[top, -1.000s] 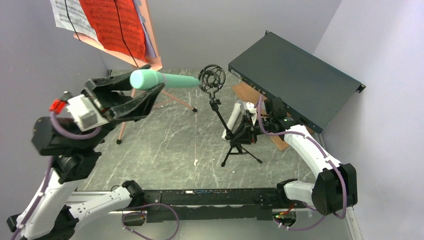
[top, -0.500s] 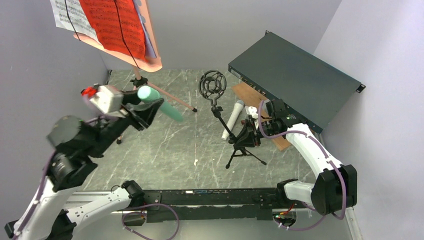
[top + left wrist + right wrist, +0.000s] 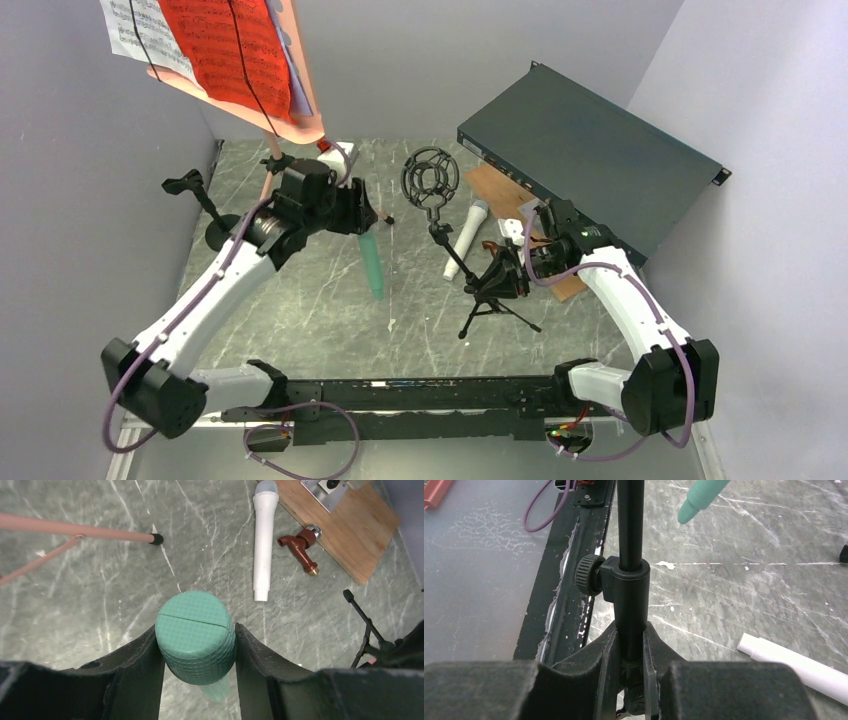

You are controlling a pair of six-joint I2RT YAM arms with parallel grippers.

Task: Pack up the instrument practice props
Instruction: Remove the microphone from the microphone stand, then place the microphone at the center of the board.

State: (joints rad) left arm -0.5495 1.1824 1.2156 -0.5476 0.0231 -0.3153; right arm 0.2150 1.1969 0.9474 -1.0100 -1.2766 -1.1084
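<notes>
1. Nearest the bases, the right gripper [image 3: 630, 652] is closed narrowly on the pole of the black tripod microphone mount with a round cage on top [image 3: 432, 185]. Its feet are at the grey marbled table [image 3: 300, 320]; whether they are lifted I cannot tell.
2. Further in, the left gripper [image 3: 196, 647] is about half open, its jaws pressed against the mesh head of the green cylindrical microphone [image 3: 195, 635]. The microphone hangs tail-down over mid-table.
3. The white tubular microphone [image 3: 466, 238] lies flat and unheld just beside the flat brown wooden board [image 3: 350, 535].
4. At far left, a second black mount on a round base [image 3: 205, 205] stands untouched.
5. Farthest back, the pink perforated music tripod [image 3: 300, 125] stands upright, carrying white [image 3: 130, 30], red [image 3: 225, 40] and lavender [image 3: 297, 70] sheet-music pages.
6. My judgement is that packing is at an early stage: two props are in hand, none is stowed, and no container shows.
</notes>
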